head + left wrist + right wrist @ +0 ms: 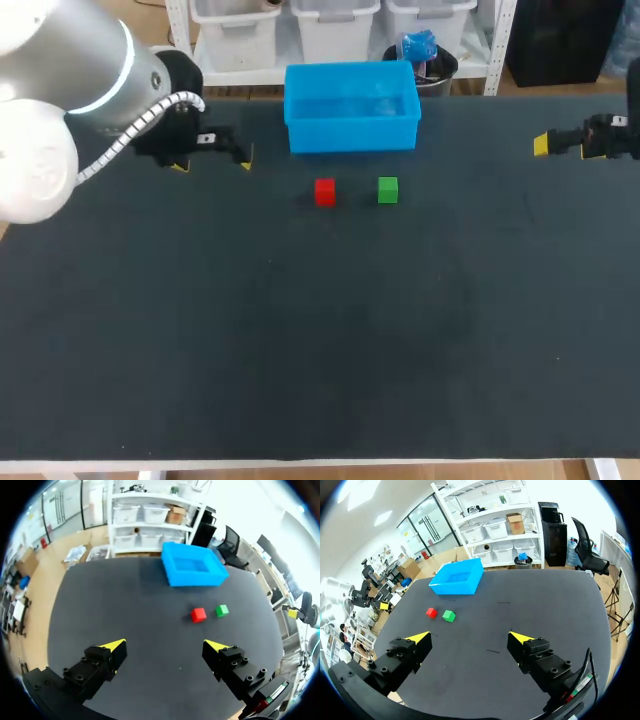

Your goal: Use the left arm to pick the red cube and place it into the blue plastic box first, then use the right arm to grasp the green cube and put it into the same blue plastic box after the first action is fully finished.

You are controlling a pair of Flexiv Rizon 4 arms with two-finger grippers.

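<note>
Step 1 seems not yet begun. On the desk (pixel 300 350), the blue plastic box (pixel 352 135) sits at the far edge, middle. The left gripper (pixel 165 645) is wide open & empty, far-left side. The right gripper (pixel 470 637) is open w/ nothing, at the right edge. The red cube (pixel 325 191) and green cube (pixel 388 190) lie just before the box, apart. Next, probably: left arm goes above the red cube, then descends.

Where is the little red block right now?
In the head view the red block sits on the dark table near the middle, just in front of the blue box, with the green block close beside it, not touching.
</note>
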